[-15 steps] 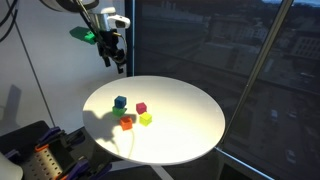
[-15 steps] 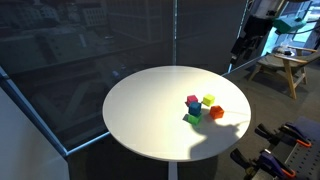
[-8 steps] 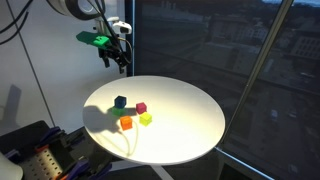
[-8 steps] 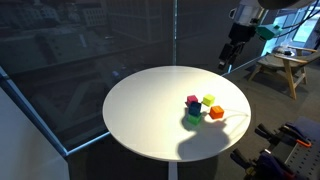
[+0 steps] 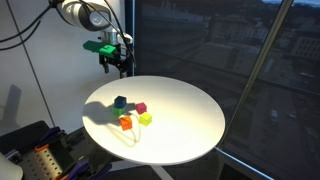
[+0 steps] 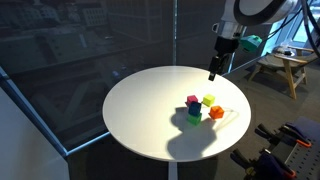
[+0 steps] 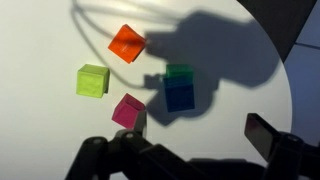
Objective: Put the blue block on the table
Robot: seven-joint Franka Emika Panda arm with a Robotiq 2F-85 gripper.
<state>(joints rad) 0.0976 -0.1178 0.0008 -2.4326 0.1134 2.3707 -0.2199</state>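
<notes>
The small dark blue cube (image 7: pixel 180 97) is judged to be stacked on a green cube (image 7: pixel 180 71), on the large round white tabletop (image 7: pixel 40 120). A magenta cube (image 7: pixel 128 110) is seen just beside the green cube, and an orange cube (image 7: pixel 127 43) lies near it. The Robotiq gripper (image 6: pixel 212 73) is poised well above the green cube, fingers spread wide and empty. The blue cube is judged light, rigid and smooth. It is best taken by two opposite side faces, so that the green cube is not dragged along.
</notes>
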